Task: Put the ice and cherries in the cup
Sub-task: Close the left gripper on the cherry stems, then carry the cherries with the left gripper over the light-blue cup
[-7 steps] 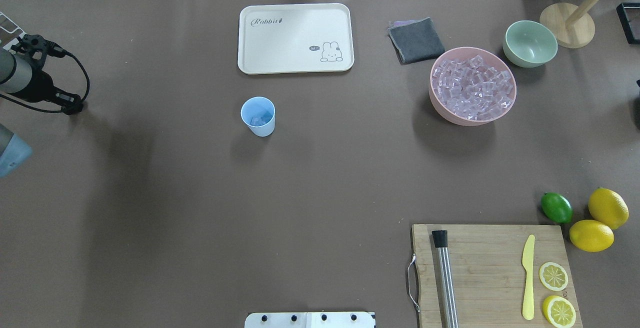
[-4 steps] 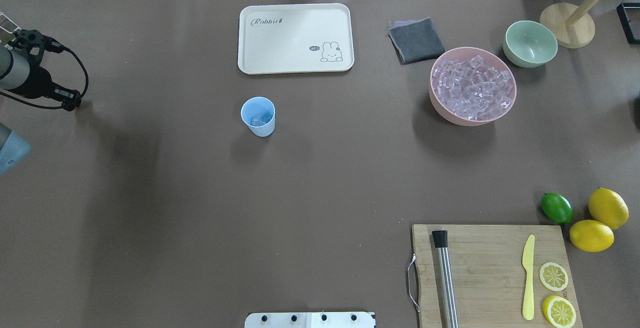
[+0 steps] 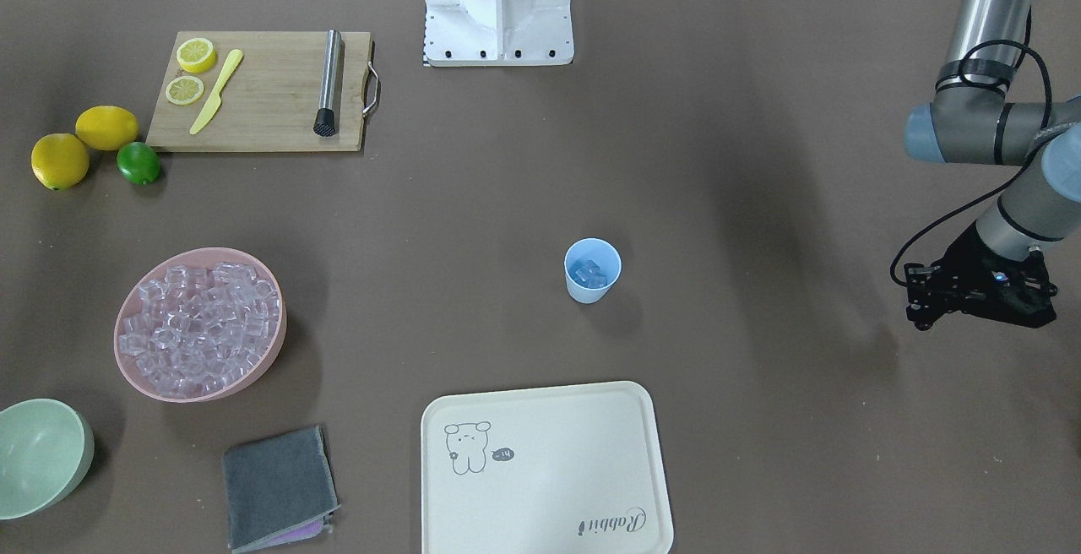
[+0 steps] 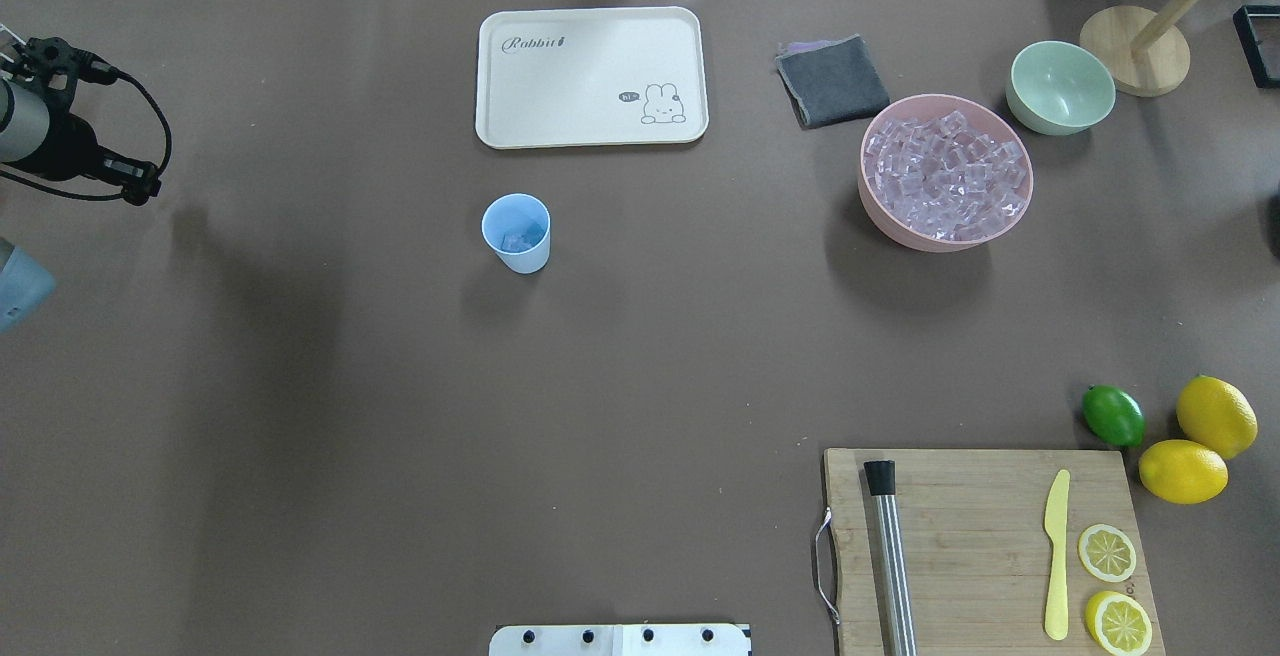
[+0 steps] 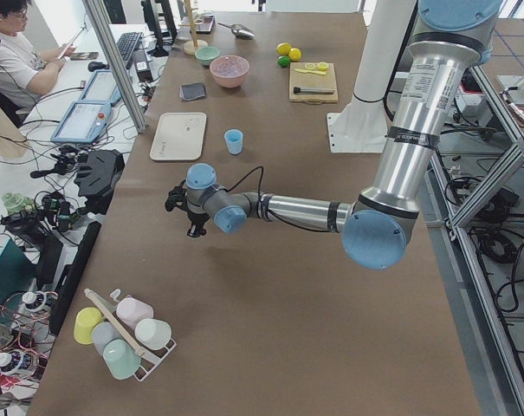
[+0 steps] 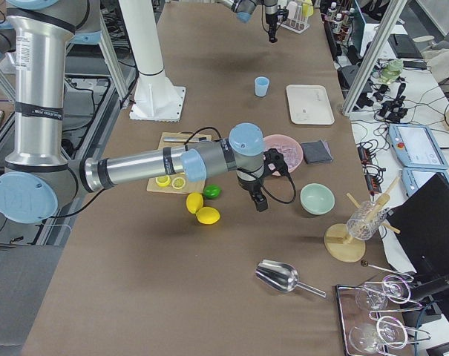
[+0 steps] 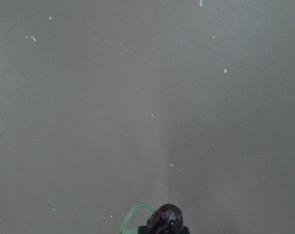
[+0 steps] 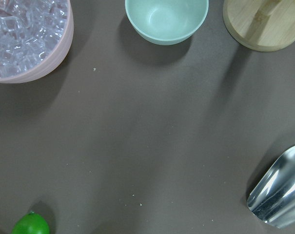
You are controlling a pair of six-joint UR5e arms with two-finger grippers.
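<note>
The light-blue cup (image 4: 516, 233) stands upright mid-table with a few ice cubes (image 4: 520, 239) inside; it also shows in the front view (image 3: 592, 271). Many more ice cubes fill the pink bowl (image 4: 878, 211). My left gripper (image 4: 143, 186) hangs above bare table far left of the cup, also seen in the front view (image 3: 920, 316). In the left wrist view it is shut on the dark cherries (image 7: 166, 220), whose green stem (image 7: 131, 218) curls beside them. My right gripper (image 6: 258, 204) shows only in the right side view, near the lime; I cannot tell whether it is open or shut.
A cream rabbit tray (image 4: 592, 76) lies beyond the cup. A grey cloth (image 4: 832, 81), a pale-green bowl (image 4: 1060, 86) and a wooden stand (image 4: 1135, 48) sit far right. The cutting board (image 4: 985, 546) carries a muddler, knife and lemon slices. A lime (image 4: 1113, 415), lemons and a metal scoop (image 8: 279, 192) lie near.
My left gripper has drifted toward the table's far side and left edge, away from the cup. The cup and bowls have not moved.
</note>
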